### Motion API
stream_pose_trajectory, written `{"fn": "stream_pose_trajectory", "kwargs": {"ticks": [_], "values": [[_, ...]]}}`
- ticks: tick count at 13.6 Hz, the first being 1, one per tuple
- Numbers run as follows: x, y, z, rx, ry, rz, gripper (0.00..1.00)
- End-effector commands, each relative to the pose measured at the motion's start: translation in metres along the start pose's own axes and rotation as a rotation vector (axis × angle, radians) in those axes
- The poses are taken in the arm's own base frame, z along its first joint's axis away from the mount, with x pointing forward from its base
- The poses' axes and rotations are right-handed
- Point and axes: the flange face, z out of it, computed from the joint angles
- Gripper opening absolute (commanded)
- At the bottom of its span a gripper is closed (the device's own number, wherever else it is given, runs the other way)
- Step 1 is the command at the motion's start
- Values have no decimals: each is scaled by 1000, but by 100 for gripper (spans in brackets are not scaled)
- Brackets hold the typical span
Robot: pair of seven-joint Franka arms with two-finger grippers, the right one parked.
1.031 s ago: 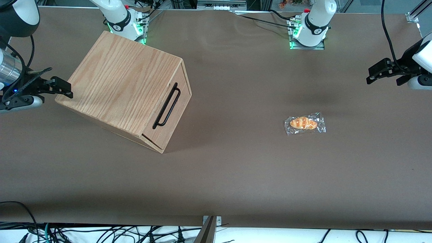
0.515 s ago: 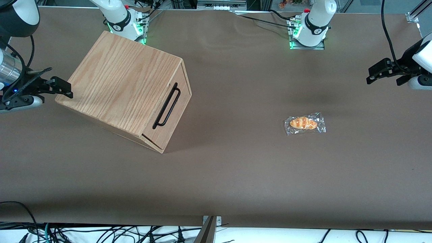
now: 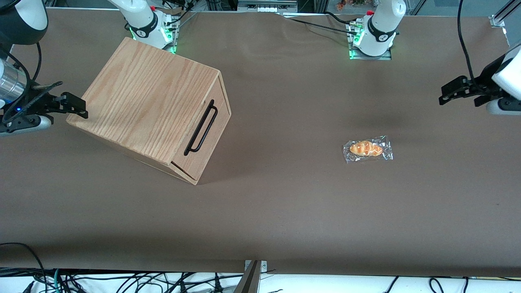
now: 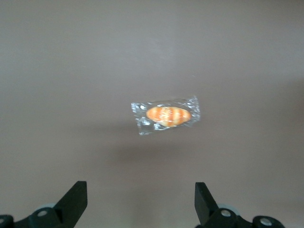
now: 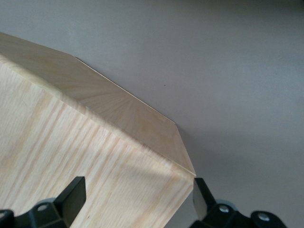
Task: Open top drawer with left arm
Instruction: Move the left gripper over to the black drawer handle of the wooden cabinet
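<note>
Since the earlier frame, the left arm (image 3: 502, 77) has been shifted slightly: its gripper (image 3: 460, 91) is seen a little farther from the front camera and a little nearer the desk's middle; the box (image 3: 146, 103), drawer and packet have not been moved. The gripper is held above the desk (image 3: 285, 203) at the working arm's end, with jaws spread open and nothing between them, as the left wrist view confirms by its two separated fingertips (image 4: 76, 199). A wrapped bread roll (image 3: 367, 149) lies on the desk below and ahead of the gripper (image 4: 140, 209), roughly between it and the box. The top drawer (image 3: 205, 132) is set in the oak box toward the parked arm's end, well apart from the gripper; it appears fully shut, and its black bar handle (image 3: 200, 127) runs from about 1 o'clock to 7 o'clock in the front view.

For the approach to be done well, the gripper would probably need to be carried across the desk, passed above the roll, and turned so that the open jaws straddle the bar across its length near its middle. The pull is best directed square to the drawer front, toward about 4 o'clock, lest the unfixed box be dragged or twisted.
</note>
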Motion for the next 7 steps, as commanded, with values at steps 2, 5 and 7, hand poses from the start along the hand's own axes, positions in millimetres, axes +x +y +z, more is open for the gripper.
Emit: {"fn": "stream_pose_trajectory", "kwargs": {"ticks": [2,5,7], "values": [[24,20,35,-84,-68,26,100],[38,76,77,-185,-147,93,100],[44,113,108,-267,-211,123,100]]}}
